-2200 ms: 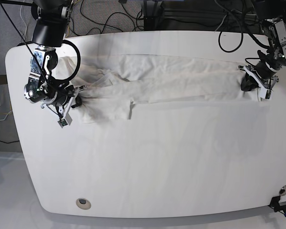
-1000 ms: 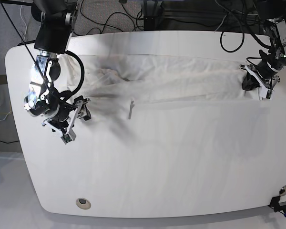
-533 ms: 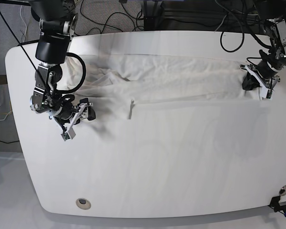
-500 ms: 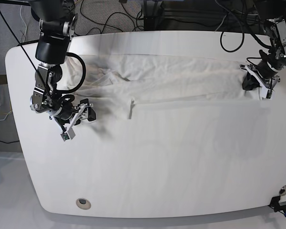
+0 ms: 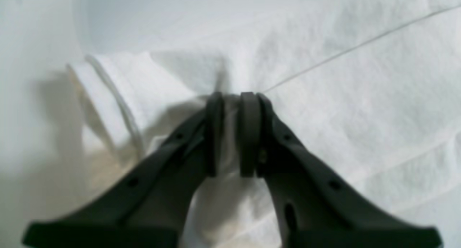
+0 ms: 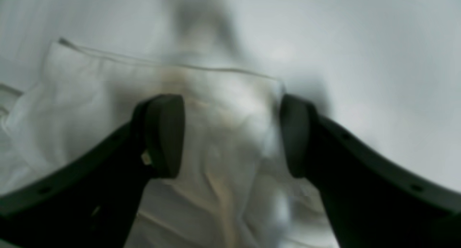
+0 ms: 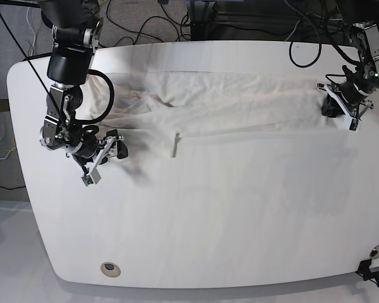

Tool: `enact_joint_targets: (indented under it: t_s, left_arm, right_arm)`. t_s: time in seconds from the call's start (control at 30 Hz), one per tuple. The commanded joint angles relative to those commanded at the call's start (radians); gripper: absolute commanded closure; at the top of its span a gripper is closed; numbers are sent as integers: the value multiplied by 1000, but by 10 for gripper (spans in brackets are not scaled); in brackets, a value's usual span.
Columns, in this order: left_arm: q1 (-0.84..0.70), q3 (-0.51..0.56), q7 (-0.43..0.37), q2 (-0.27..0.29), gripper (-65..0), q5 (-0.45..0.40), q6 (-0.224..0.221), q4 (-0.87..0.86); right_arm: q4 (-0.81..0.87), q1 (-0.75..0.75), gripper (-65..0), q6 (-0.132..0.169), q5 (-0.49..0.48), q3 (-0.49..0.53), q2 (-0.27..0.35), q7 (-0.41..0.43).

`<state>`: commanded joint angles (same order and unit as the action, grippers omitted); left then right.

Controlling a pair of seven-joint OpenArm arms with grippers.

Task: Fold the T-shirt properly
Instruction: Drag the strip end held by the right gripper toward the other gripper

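White T-shirt (image 7: 240, 104) stretched in a long band across the far part of the white table (image 7: 227, 214), running from the base view's left side to its right edge; plain white side up (no print visible), bunched and wrinkled toward the left end. Left gripper (image 5: 232, 132) at the shirt's right end in the base view, jaws clamped tight on a pinched fold of fabric, a hemmed edge (image 5: 119, 100) just beside the pinch. Right gripper (image 6: 230, 132) at the opposite end, jaws spread wide, straddling a loose flap of cloth without squeezing it; seam line visible along the flap's far edge. Black cables (image 7: 145, 19) beyond the table's far rim.
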<state>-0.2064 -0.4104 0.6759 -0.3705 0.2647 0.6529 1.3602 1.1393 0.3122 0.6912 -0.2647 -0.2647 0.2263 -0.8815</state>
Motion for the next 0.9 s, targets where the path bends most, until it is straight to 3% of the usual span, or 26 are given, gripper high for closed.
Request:
enact_joint_targets:
  t_s: [0.27, 0.43, 0.5, 0.67, 0.77, 0.9]
  left_arm:
    - [-2, 0, 0, 0, -88, 0, 0, 38]
    - [-2, 0, 0, 0, -88, 0, 0, 38]
    - [-2, 0, 0, 0, -88, 0, 0, 38]
    - [-2, 0, 0, 0, -88, -2, 0, 38]
    - [0, 0, 0, 0, -88, -2, -2, 38]
    - [0, 0, 0, 0, -88, -2, -3, 37]
  right_arm:
    - [28, -12, -402, 0, 0, 0, -51, -8]
    - [28, -12, -386, 0, 0, 0, -51, -8]
    - [28, -9, -304, 0, 2, 0, -51, -8]
    - [29, -2, -3, 0, 2, 0, -51, -8]
    - [61, 11, 0, 0, -2, 0, -51, -12]
    - [186, 11, 0, 0, -14, -5, -55, -127]
